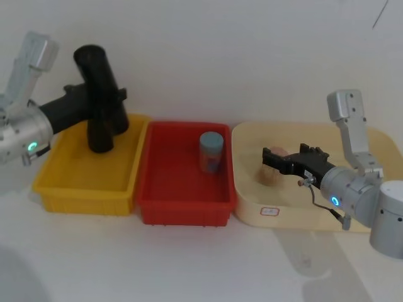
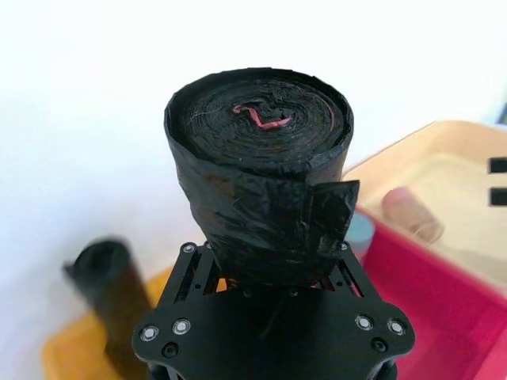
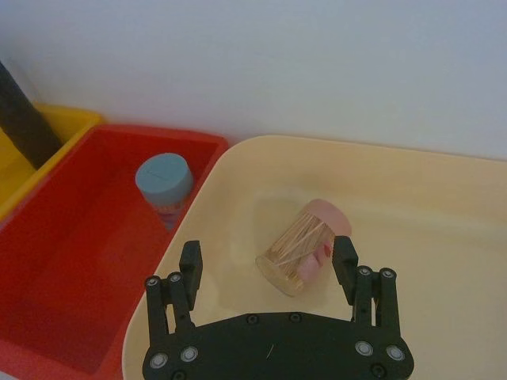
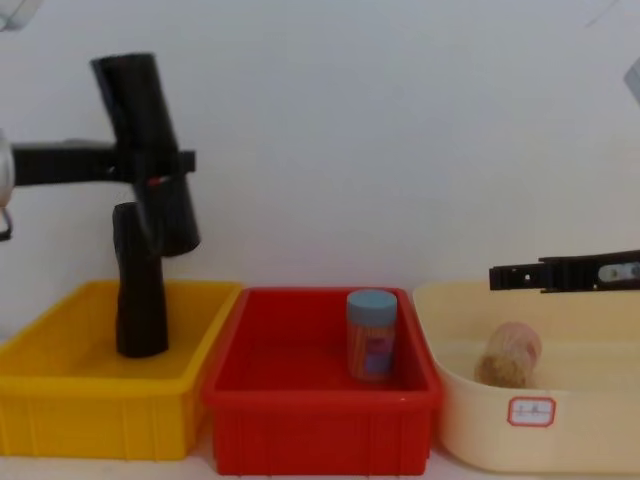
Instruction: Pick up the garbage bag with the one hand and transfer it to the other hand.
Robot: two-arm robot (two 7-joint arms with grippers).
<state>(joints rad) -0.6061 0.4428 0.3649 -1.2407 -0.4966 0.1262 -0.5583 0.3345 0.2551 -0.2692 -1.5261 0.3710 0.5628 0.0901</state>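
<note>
The garbage bag (image 1: pixel 94 69) is held clear of the worktop by the left gripper (image 1: pixel 117 99), whose jaws are closed on it near its middle. The roll is tilted, its top leaning toward the robot's left, above the yellow bin (image 1: pixel 82 189). In that bin 1 plain black roll (image 4: pixel 138 300) stands upright, just below the held one. The right gripper (image 1: pixel 271 160) is well apart, low over the beige tray (image 1: pixel 296 217). Its jaws are spread wide and empty, 1 on either side of a toothpick holder (image 3: pixel 297 253) lying on its side.

4 risks are judged likely from here.

1. A slip is possible, since the plastic is shiny and the roll is gripped at a slant. A loose flap of film seen in the left wrist view suggests that the outer layer could shift under pressure.
2. If the bag is dropped here, the plain roll could be struck and knocked over, and the 2 rolls could then be confused.
3. The toothpick holder or the tray wall could be caught if the right gripper is lifted carelessly.
4. At the handover the bag could fall into the red bin (image 1: pixel 182 211), onto the blue-lidded container (image 1: pixel 211 151). This would follow if the left jaws are released before the right jaws are firmly closed, or if too short an end is offered.
</note>
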